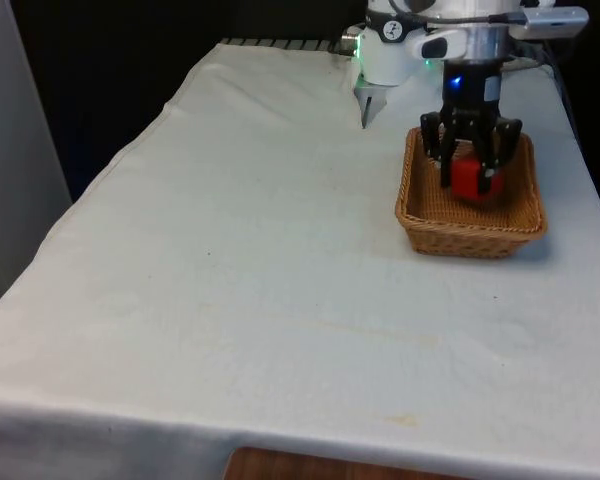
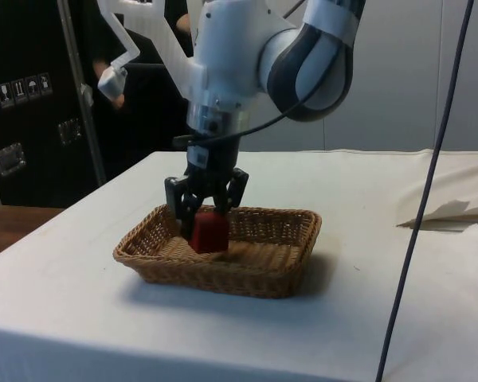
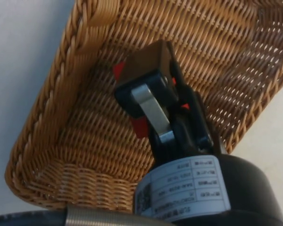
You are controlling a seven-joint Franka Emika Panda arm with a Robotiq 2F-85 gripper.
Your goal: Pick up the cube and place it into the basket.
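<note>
Cube [image 1: 469, 180], red, sits pinched between my fingers, and in the front view my gripper [image 1: 469, 172] hangs over the basket [image 1: 420, 225], which stands near the table's [image 1: 230, 280] far end on the front view's right. I judge the step in hand is the release.

From the side, the cube [image 2: 209, 231] is below the rim, inside the basket [image 2: 223, 274], with my gripper [image 2: 208, 219] closed on it. I cannot tell whether it touches the weave yet. To do this well I should go straight down until it rests, then part my fingers without dragging it sideways.

At the wrist, red edges of the cube [image 3: 139, 126] peek past my fingers [image 3: 151, 106] above the basket [image 3: 52, 117] floor. Nothing else lies in there.
</note>
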